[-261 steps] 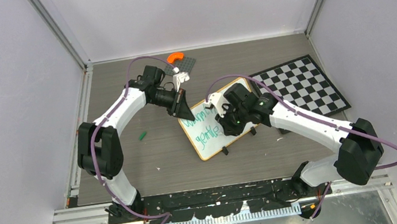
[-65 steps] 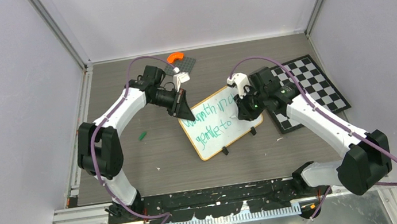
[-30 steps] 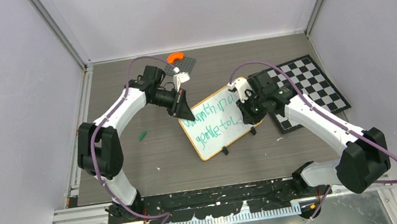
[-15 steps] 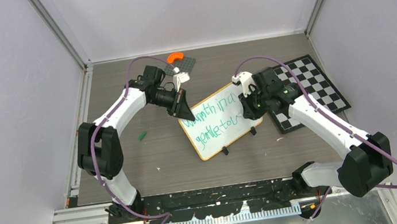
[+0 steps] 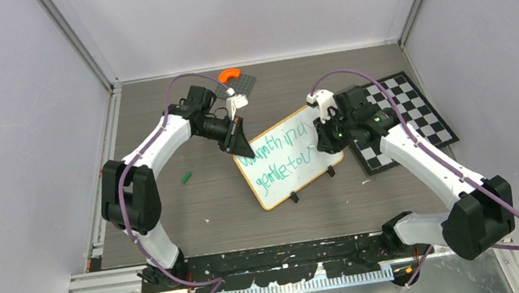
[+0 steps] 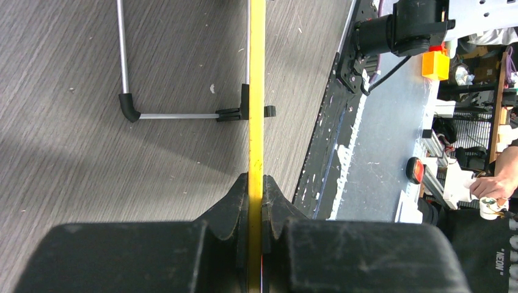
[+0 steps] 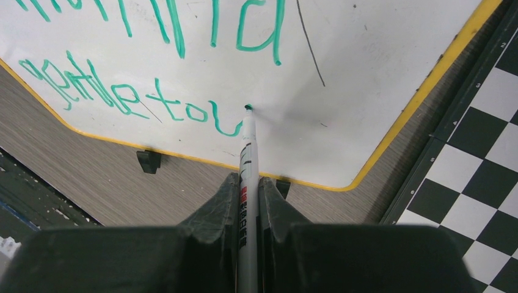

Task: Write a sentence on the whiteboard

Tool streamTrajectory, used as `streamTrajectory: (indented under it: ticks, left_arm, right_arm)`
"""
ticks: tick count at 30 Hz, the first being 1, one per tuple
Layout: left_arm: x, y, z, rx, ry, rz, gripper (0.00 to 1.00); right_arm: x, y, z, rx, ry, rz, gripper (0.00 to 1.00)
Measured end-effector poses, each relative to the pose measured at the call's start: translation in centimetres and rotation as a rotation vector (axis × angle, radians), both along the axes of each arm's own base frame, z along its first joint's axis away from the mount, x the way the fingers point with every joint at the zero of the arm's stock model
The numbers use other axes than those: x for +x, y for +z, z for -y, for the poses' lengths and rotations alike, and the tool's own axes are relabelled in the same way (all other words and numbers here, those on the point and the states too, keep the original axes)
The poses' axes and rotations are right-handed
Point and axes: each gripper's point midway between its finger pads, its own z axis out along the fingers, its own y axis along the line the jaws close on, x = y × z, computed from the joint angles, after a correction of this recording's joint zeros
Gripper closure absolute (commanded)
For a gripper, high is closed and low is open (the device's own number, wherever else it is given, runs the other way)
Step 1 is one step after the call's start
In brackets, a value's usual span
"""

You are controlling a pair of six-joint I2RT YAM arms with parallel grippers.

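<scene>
Green sentence [image 5: 278, 157], two lines; left hand [image 6: 255, 186] clamps one whiteboard [image 5: 288, 185], right hand [image 7: 247, 182] clamps one marker [image 7: 247, 143].

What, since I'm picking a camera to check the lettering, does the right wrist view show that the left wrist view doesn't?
Right wrist only: the face of the whiteboard with the green sentence, the marker in the right claw, tip at the board, and the checkerboard. Left wrist only: the frame edge-on, the left claw shut on it, the wire stand. Both: the whiteboard and wood-grain table.
</scene>
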Motion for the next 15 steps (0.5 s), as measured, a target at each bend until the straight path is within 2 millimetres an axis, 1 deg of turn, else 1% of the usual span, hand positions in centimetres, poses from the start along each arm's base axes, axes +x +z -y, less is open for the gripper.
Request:
streamTrajectory:
  ticks: [3, 12, 15]
  left_arm:
    - [0.0, 0.0, 0.0, 0.001, 0.0, 0.0, 1.0]
    - [0.0, 0.0, 0.0, 0.002, 0.001, 0.001, 1.0]
    - [0.0, 0.0, 0.0, 0.002, 0.001, 0.002, 1.0]
  right_arm:
    - [-0.2, -0.3, 0.0, -0.008, 0.011, -0.014, 1.0]
    - [-1.6, -2.3, 0.7, -0.065, 0.05, -0.098, 1.0]
    - [-1.7, -2.5, 1.0, -0.086, 0.06, -0.098, 1.0]
